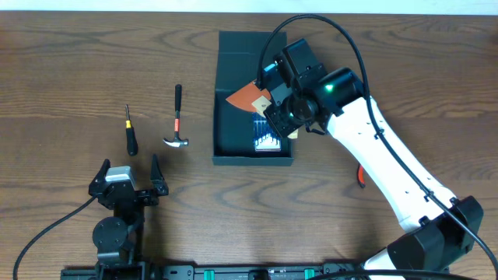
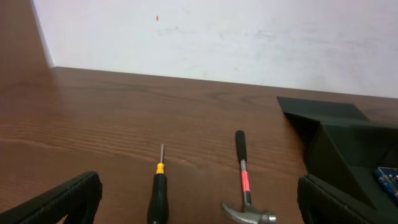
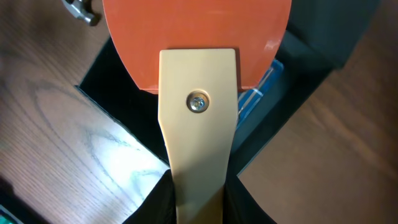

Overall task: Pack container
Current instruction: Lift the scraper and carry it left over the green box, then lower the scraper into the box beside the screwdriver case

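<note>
Tabletop [image 1: 78, 62]: you'll find the container [image 1: 232, 117] open, centre-back. Your right gripper [image 1: 274, 105] hangs over it, clenched on the tan handle of an orange scraper [image 1: 245, 97]. Your left gripper [image 1: 130, 177] sits released at the front edge. Hammer [image 1: 178, 117], then screwdriver [image 1: 131, 136], lie left of the container.

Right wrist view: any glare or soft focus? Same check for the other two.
Right wrist: bright glare patch on the table beside the container; scraper sharp. Left wrist: left gripper, its fingers dark and soft at the bottom corners; hammer and screwdriver clear. Overhead: even light, container interior very dark.
</note>
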Controlling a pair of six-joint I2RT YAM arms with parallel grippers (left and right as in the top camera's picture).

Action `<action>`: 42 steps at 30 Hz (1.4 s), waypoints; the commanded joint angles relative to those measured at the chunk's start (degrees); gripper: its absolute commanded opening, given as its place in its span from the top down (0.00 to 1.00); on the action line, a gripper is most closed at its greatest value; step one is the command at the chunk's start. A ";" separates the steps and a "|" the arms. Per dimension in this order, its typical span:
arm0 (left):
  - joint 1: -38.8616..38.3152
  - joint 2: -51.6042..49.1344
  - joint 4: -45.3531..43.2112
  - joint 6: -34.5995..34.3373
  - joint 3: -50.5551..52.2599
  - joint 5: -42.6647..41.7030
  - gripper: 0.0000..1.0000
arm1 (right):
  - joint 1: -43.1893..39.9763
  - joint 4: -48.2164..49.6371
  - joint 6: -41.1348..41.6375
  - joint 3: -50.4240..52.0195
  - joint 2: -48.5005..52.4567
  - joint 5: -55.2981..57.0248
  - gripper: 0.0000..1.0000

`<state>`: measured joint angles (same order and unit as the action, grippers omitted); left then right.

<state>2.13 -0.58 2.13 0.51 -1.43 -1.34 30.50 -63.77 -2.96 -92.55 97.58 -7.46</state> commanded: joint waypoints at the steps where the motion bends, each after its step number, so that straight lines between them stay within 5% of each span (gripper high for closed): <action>1: -0.17 0.35 1.88 0.96 1.20 0.44 0.01 | 0.28 0.20 4.42 1.44 0.39 0.17 0.99; 21: -0.17 0.35 1.88 0.96 1.20 0.46 0.02 | 0.35 4.94 19.23 8.85 2.95 0.83 0.99; 35: -0.17 0.35 1.88 0.96 1.20 0.44 0.01 | 1.97 6.12 3.30 8.90 4.87 1.42 0.99; 42: -0.17 0.35 1.88 0.96 1.20 0.44 0.02 | 2.21 6.38 1.57 8.92 9.57 1.40 0.99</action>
<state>2.13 -0.58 2.13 0.51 -1.43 -1.34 32.23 -57.56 1.15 -83.70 105.27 -6.37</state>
